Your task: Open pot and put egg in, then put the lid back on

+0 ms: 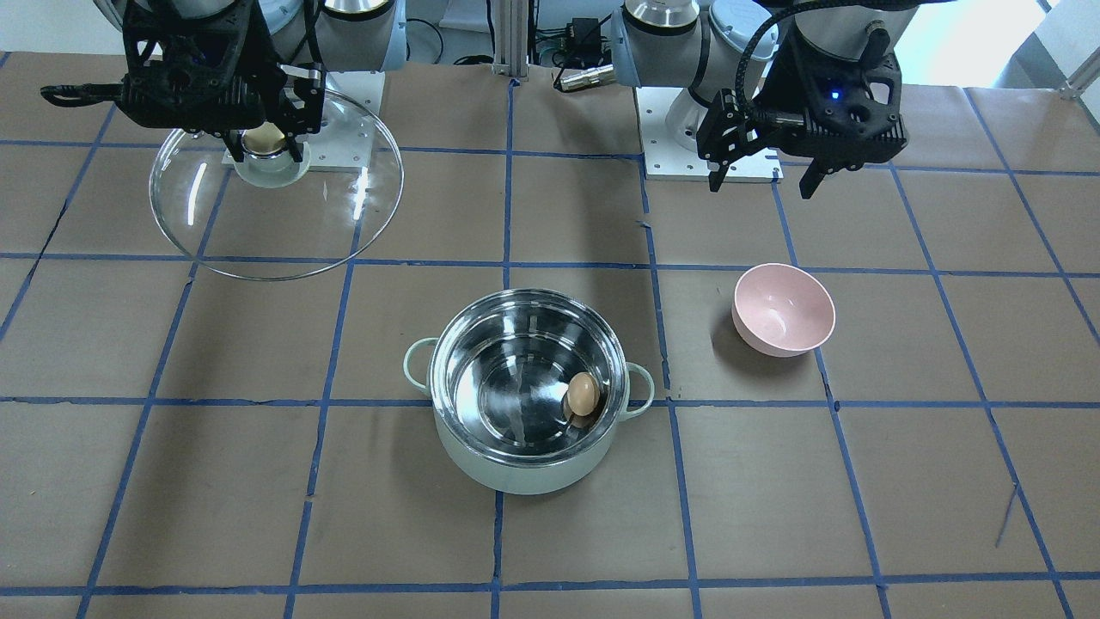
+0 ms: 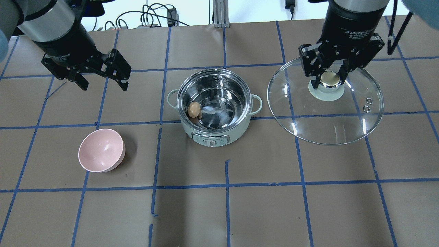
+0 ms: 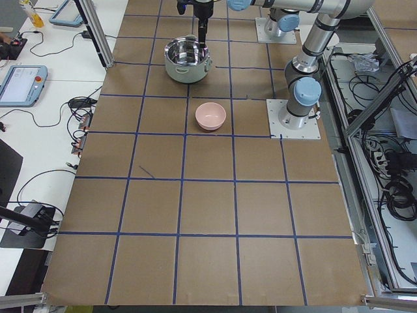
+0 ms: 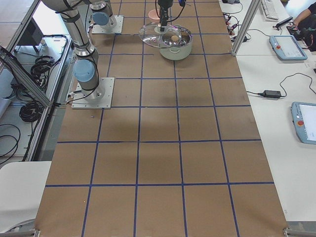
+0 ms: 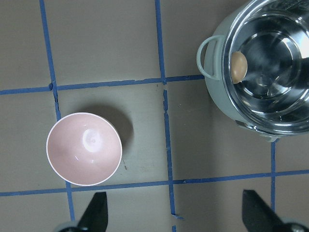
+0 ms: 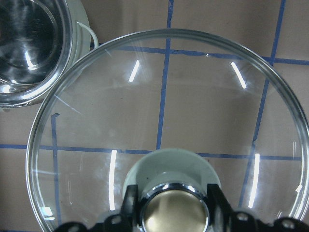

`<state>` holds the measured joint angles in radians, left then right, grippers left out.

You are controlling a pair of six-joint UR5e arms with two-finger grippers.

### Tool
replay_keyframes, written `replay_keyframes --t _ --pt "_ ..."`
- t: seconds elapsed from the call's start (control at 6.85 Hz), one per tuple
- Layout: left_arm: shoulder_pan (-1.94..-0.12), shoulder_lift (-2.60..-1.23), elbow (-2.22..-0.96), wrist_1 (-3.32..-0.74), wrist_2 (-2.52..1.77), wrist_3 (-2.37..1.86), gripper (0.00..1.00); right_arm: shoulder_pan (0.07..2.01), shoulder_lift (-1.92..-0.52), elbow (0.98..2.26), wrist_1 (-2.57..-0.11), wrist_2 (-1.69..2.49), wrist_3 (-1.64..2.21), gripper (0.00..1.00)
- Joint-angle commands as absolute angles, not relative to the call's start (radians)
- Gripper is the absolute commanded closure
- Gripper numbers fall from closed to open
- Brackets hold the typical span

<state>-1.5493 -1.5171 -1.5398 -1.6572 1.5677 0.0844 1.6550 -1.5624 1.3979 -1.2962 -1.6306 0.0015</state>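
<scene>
So, pot point(image 2: 236, 130): open at the middle of the table point(image 2: 226, 206), its mouth uncovered, which is just what the lid needs to come back down.
Egg point(image 2: 194, 109): already inside, lying on the steel floor against the wall at about 9 o'clock in the overhead view. It sits well below the rim, so I judge the lid can close without touching it.
Lid point(image 2: 325, 118): out at the pot's 3 o'clock, beside the pot and not over it. It hangs by its knob point(image 6: 173, 212) with the glass tilted and looks clear of the table, though that's hard to be sure of.
Right claw point(image 2: 330, 78): pinching the knob from two sides, pointing straight down. That's the only handle on the glass, and a centre grip keeps it roughly balanced.
Left claw point(image 2: 104, 84): spread, holding nothing, up at the pot's 10 o'clock. I'd say it's parked out of the lid's lane.
Bowl point(image 2: 101, 151): pink, at the pot's 8 o'clock, with no part in what's left.
Stage: opening and egg look done; only the lid is left to go back on.
Next move: carry the lid across toward the pot, level it, centre it on the rim, and lower it before letting go.
Risk: a tilted lid could catch one side of the rim and slide off.
</scene>
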Motion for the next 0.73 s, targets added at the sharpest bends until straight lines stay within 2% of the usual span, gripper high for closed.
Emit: replay_keyframes --t 0.0,0.58 --pt "-1.549 -1.516 -1.540 -1.658 1.568 0.084 0.03 1.655 -1.571 1.407 -1.296 -1.631 0.002 0.50" --pt "-1.549 -1.516 -1.540 -1.657 1.568 0.084 0.03 1.655 -1.572 1.413 -1.296 -1.631 0.002 0.50"
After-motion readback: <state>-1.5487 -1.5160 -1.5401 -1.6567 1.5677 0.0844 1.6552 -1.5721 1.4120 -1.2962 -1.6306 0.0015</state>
